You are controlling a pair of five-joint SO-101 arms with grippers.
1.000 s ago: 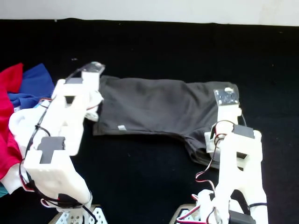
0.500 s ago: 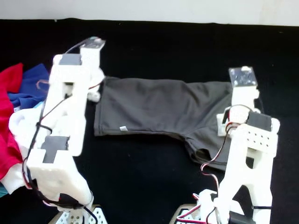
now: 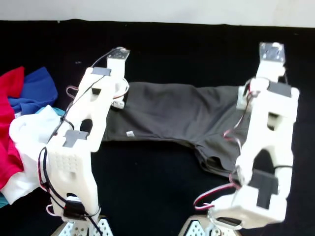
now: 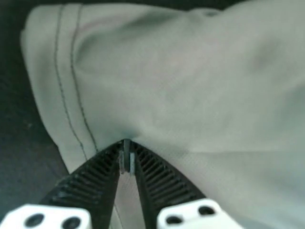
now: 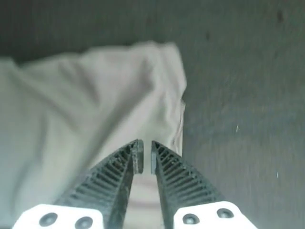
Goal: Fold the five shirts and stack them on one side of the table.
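Observation:
A dark grey shirt (image 3: 177, 113) lies spread across the middle of the black table, with a sleeve bunched at its near right (image 3: 216, 160). My left gripper (image 3: 119, 101) is at the shirt's left edge. In the left wrist view it (image 4: 126, 160) is shut and empty, its tips on the fabric (image 4: 190, 86) near a stitched hem. My right gripper (image 3: 244, 98) is at the shirt's right edge. In the right wrist view its fingertips (image 5: 144, 155) are closed to a thin slit above the cloth (image 5: 86, 105), close to a corner.
A pile of other shirts lies at the table's left edge: red (image 3: 7, 123), blue (image 3: 34, 91) and white (image 3: 29, 128). Black tabletop (image 3: 172, 49) stretches behind the grey shirt to the far edge. Both arm bases stand at the near edge.
Both arms have stretched toward the far side of the table over the last second. The left gripper moved right along the shirt's left edge, and the right gripper moved farther back.

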